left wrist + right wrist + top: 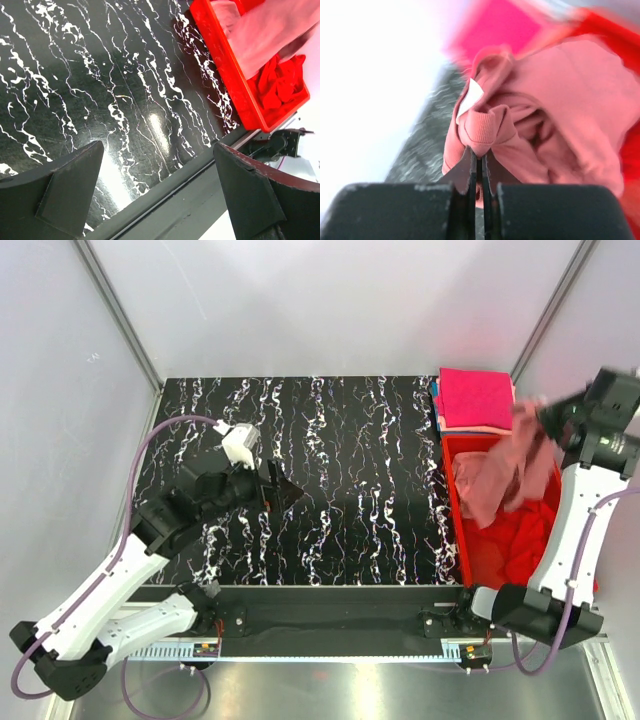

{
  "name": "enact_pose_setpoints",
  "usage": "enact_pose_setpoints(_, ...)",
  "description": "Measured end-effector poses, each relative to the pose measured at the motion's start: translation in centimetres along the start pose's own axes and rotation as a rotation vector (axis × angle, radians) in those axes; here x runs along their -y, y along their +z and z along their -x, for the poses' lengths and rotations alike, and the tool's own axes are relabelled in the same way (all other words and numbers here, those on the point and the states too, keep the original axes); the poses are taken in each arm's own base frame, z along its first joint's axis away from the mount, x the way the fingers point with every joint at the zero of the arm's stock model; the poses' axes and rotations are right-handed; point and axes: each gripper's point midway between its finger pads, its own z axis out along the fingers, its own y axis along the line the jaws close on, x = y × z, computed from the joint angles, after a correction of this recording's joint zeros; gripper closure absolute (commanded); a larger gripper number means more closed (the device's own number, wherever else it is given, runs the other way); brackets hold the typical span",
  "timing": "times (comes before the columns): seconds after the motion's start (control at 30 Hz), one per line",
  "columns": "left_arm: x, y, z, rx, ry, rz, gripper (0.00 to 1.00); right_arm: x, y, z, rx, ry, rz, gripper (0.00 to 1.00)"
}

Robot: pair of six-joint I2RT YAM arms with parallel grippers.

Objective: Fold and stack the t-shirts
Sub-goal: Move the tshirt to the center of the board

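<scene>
**Salmon-pink t-shirt (500, 475) held over red bin (458, 535), right edge of table (350, 460)**

Right gripper (479, 159): clamped tight on ribbed collar band of salmon-pink t-shirt, cloth hanging blurred into red bin. Red t-shirt (515, 550): crumpled inside bin, beneath hanging cloth. Magenta-pink t-shirt (475, 398): folded flat at far right corner, just beyond bin. Left gripper (156, 167): jaws spread wide, holding nothing, over bare marbled surface near its middle, well apart from bin
</scene>
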Motion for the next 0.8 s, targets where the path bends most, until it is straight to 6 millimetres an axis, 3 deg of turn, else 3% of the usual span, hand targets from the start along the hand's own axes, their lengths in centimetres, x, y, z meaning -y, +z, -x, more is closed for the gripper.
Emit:
enact_pose_setpoints(0.1,-0.4,0.3,0.1,0.002,-0.028,0.029,0.01,-9.9,-6.8,0.7,-0.031,-0.071,0.337,1.0)
enact_pose_setpoints(0.2,-0.7,0.1,0.7,0.023,-0.05,0.057,0.01,-19.3,-16.0,-0.9,-0.13,-0.155,0.743,1.0)
enact_pose_setpoints(0.3,-1.1,-0.9,2.0,0.065,-0.067,0.088,0.01,-23.3,-23.4,-0.9,-0.193,-0.156,1.027,1.0)
enact_pose_setpoints(0.37,-1.3,-2.0,3.3,0.106,-0.079,0.112,0.01,-23.9,-25.9,-1.0,-0.222,-0.136,1.125,1.0)
enact_pose_setpoints(0.4,-1.4,-2.6,3.9,0.125,-0.083,0.12,0.01,-23.9,-26.1,-1.3,-0.241,-0.125,1.139,1.0)
enact_pose_setpoints(0.5,-1.7,-4.2,5.0,0.172,-0.093,0.147,0.01,-22.0,-24.0,-4.3,-0.327,-0.086,1.114,1.0)
enact_pose_setpoints(0.6,-2.5,-5.2,4.6,0.173,-0.1,0.185,0.01,-18.5,-18.3,-9.7,-0.444,-0.055,0.996,1.0)
enact_pose_setpoints(0.7,-3.7,-5.2,3.4,0.16,-0.114,0.222,0.01,-13.4,-11.1,-17.9,-0.596,-0.051,0.818,0.98)
enact_pose_setpoints(0.8,-5.5,-3.7,0.5,0.104,-0.14,0.266,0.01,-5.2,-4.7,-29.8,-0.823,-0.118,0.54,0.95)
